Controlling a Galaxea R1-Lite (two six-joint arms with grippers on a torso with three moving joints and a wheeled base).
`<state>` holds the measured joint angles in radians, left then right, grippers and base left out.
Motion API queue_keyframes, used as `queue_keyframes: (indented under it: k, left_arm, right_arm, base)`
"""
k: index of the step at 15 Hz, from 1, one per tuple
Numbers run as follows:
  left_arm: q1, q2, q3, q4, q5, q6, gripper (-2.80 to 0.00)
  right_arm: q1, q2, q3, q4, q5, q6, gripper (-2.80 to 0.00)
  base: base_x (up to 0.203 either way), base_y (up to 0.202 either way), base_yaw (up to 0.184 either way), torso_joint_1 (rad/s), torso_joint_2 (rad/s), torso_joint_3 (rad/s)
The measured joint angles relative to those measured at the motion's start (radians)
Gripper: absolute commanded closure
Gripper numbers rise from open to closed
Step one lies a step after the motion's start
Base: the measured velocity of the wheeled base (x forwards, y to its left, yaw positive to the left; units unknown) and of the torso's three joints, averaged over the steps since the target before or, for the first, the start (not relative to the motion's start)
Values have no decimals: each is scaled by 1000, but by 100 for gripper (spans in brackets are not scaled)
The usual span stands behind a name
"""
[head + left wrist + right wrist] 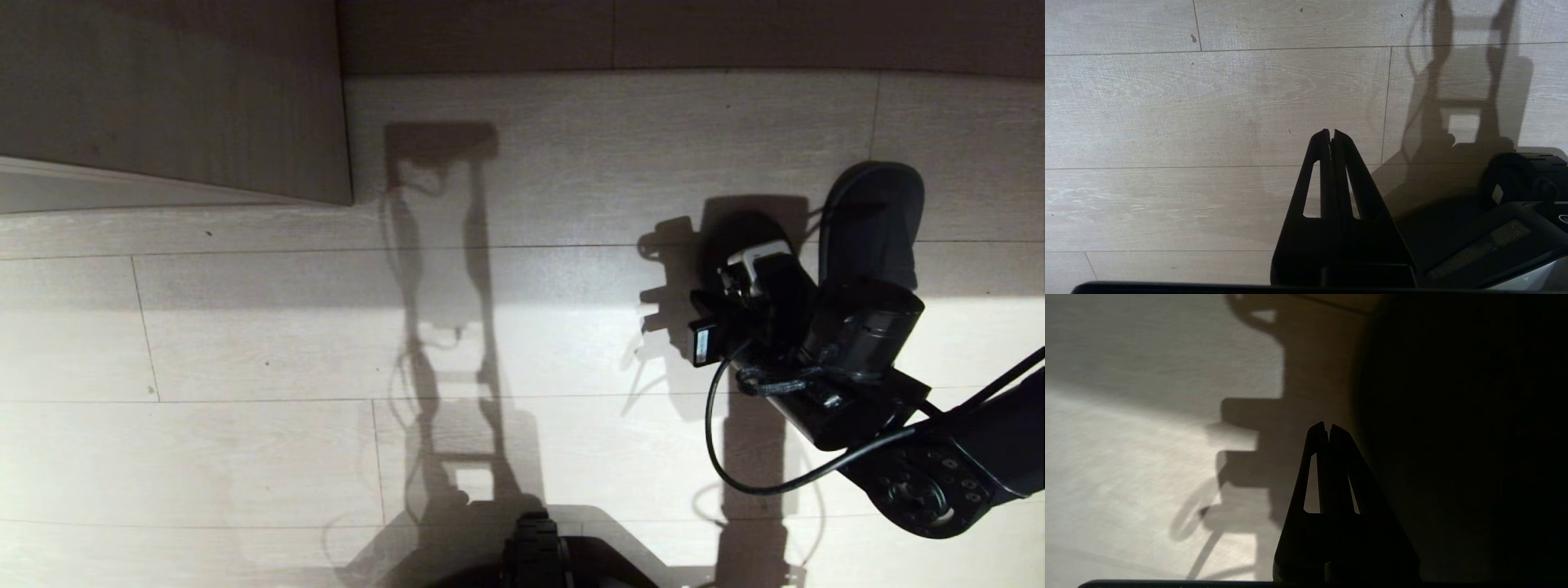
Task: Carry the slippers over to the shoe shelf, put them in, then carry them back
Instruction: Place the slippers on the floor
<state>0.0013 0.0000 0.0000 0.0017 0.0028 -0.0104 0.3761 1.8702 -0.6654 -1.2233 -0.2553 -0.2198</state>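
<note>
One dark slipper (873, 216) lies flat on the pale plank floor at the right. To its left a second dark rounded shape (737, 229), half covered by my right wrist, looks like the other slipper. My right arm (849, 343) reaches over them. In the right wrist view the right gripper (1327, 426) is shut with nothing between its fingers, and a slipper (1453, 416) shows as a dark mass just beside it. My left gripper (1331, 131) is shut and empty over bare floor. The shoe shelf's opening does not show.
A taupe wood-laminate unit (175, 90) with a pale board along its lower edge stands at the upper left, and a dark skirting band (653, 37) runs along the far edge. My base (535, 555) shows at the bottom centre. Long shadows cross the floor.
</note>
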Motion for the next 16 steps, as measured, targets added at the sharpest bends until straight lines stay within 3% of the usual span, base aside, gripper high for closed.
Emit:
queue_keyframes:
  k: [9,13,16]
  left_arm:
    - [0,0,0,0,0,0,0]
    - [0,0,0,0,0,-1,0]
    - [0,0,0,0,0,-1,0]
  right_arm:
    - [-90,97,-189,-64,-18,-52,0]
    - [-101,82,-185,-58,65,-58,0]
    - [-55,44,-173,-47,103,-24,0]
  base:
    - [0,0,0,0,0,0]
    - [0,0,0,0,0,0]
    - [0,0,0,0,0,0]
